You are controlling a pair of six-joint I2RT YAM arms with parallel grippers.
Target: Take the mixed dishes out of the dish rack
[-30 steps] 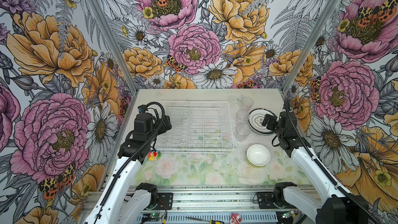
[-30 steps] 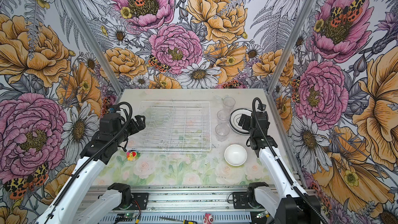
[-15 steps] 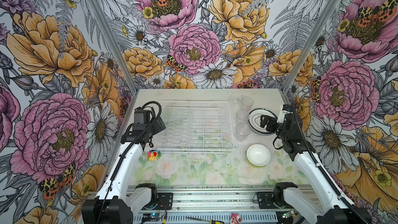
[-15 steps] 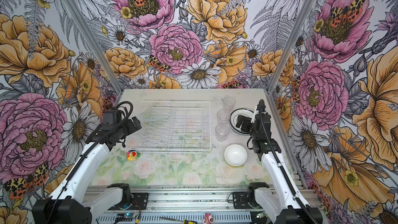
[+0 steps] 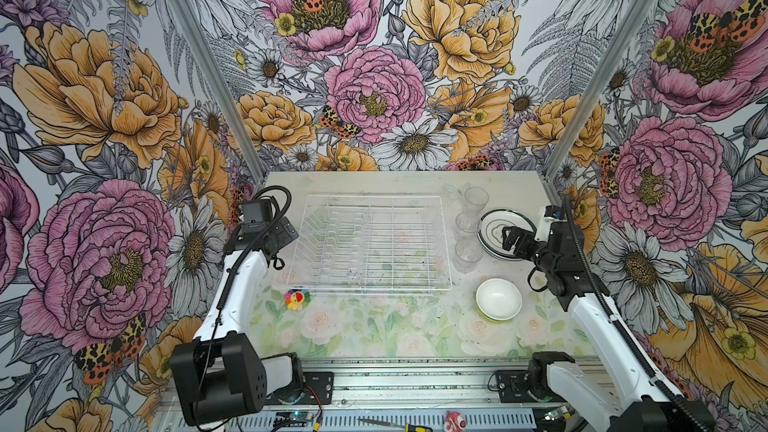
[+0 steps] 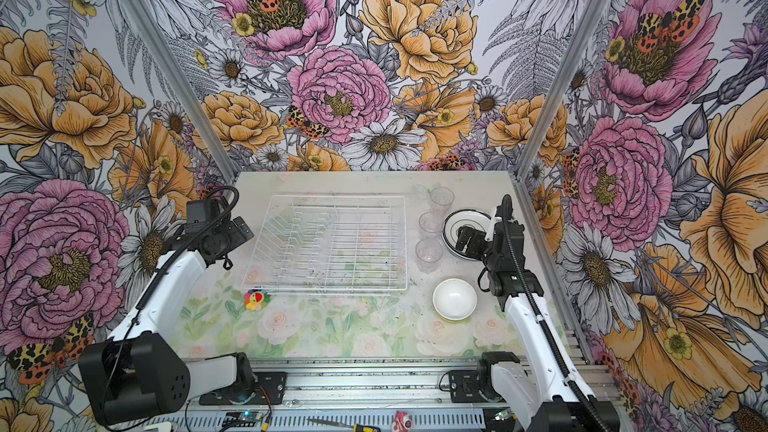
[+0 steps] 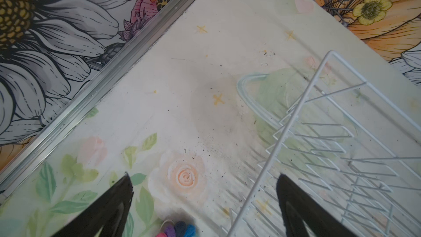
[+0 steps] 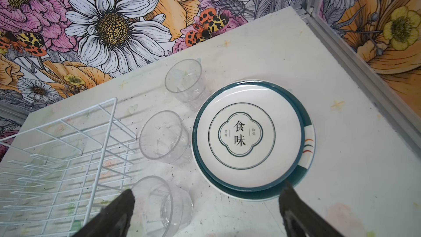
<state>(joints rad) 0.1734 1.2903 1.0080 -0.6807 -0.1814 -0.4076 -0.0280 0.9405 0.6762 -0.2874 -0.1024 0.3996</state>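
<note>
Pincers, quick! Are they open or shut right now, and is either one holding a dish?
Left pincer: open, holding nothing.
Right pincer: open, holding nothing.

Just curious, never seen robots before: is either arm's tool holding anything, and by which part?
Nothing is held. The left tool and the right tool both stand open and empty.

Dish rack [image 5: 374, 197] at centre, dishes out to its right.
White wire rack sits flat. Just beside it stand three clear cups [image 5: 465, 223] in a row, upright; beyond them two stacked dark-rimmed white plates [image 5: 492, 226]; nearer the front a green-edged white bowl [image 5: 498, 299], upright.
</note>
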